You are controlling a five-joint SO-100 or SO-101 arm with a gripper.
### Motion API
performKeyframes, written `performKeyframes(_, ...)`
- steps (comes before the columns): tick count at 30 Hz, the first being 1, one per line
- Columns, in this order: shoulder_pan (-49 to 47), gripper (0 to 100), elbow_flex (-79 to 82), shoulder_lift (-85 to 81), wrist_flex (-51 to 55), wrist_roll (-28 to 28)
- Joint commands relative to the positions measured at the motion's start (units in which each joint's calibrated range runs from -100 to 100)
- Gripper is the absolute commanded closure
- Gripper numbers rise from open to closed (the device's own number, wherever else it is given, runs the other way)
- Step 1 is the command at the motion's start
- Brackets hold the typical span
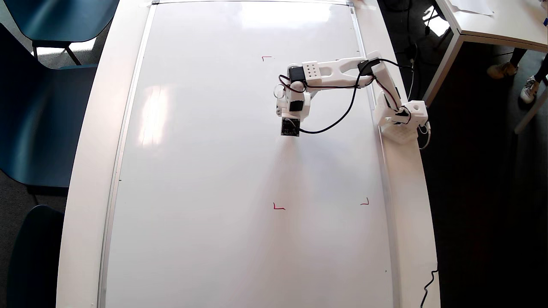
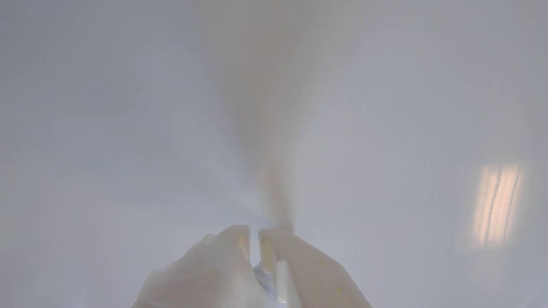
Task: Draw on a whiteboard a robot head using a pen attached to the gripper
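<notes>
The whiteboard (image 1: pixel 214 171) fills most of the table in the overhead view and carries three small red corner marks (image 1: pixel 278 207). No robot head shows on it; I see no blue line anywhere. My gripper (image 1: pixel 291 112) points down over the board's upper right part, between the red marks. In the wrist view the gripper (image 2: pixel 254 239) enters from the bottom edge, its two white fingers (image 2: pixel 299 265) nearly together. A pale bluish bit shows low between them. The gripper holds no pen. The whiteboard (image 2: pixel 128 128) beyond is blank and blurred.
The arm's white base (image 1: pixel 404 119) stands on the table rim right of the board, and a black cable (image 1: pixel 338 119) loops from it over the board. Blue chairs (image 1: pixel 43 107) stand to the left. Another table (image 1: pixel 492 21) and someone's feet (image 1: pixel 513 72) are at the upper right.
</notes>
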Motion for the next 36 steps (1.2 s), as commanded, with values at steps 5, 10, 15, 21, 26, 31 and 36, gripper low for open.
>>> performKeyframes(5, -0.14, 99, -0.95, -0.22, -0.35, -0.13)
performKeyframes(10, -0.14, 99, -0.49, -0.98, -0.35, -0.13)
performKeyframes(15, 0.22, 99, 3.41, -1.73, -1.22, -0.13)
performKeyframes(21, 0.22, 99, 9.68, -5.84, -3.13, -0.08)
performKeyframes(26, 0.30, 99, 11.22, -6.18, -3.13, -0.08)
performKeyframes(31, 0.15, 99, 14.58, -9.78, -3.30, -0.08)
performKeyframes(36, 0.45, 99, 20.66, -13.47, -4.08, -0.13)
